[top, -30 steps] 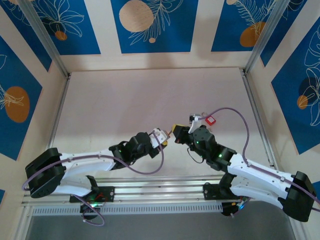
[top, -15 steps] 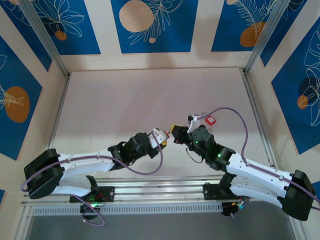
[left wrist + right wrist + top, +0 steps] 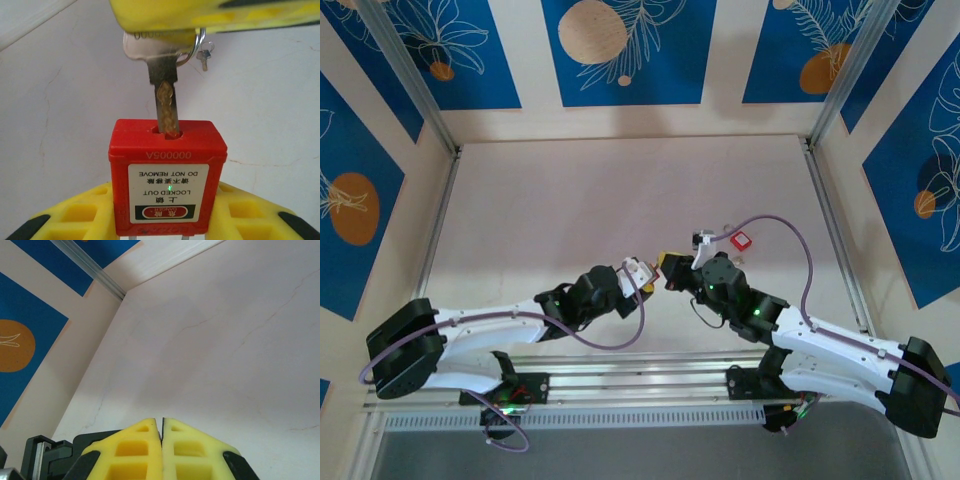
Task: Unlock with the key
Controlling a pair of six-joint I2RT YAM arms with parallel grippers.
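the left tool is partly closed on the red padlock. in the left wrist view the padlock body sits upright between its yellow fingers, at 6 o'clock in the picture. a white label on the padlock's face reads upside down, with "locked out" and "do not remove" legible.

the right tool is fully closed, its two yellow fingers pressed together with a hairline seam between them in its own wrist view. in the left wrist view those fingers come in from 12 o'clock and pinch the head of the key. the key hangs straight down toward 6 o'clock, its blade tip entered into the slot on top of the padlock. most of the blade is outside the slot. how deep the tip sits cannot be told.

a key ring passes through the key head at 3 o'clock of it, and a small key lies on the surface beyond, apart from the ring.

from above, the two tools meet tip to tip near the middle of the pale surface, somewhat toward its near edge. the left tool points toward 3 o'clock and the right tool toward 9 o'clock. a second red padlock lies on the surface at 2 o'clock from the right tool, near it but apart. a purple cable arcs over that side of the right arm.
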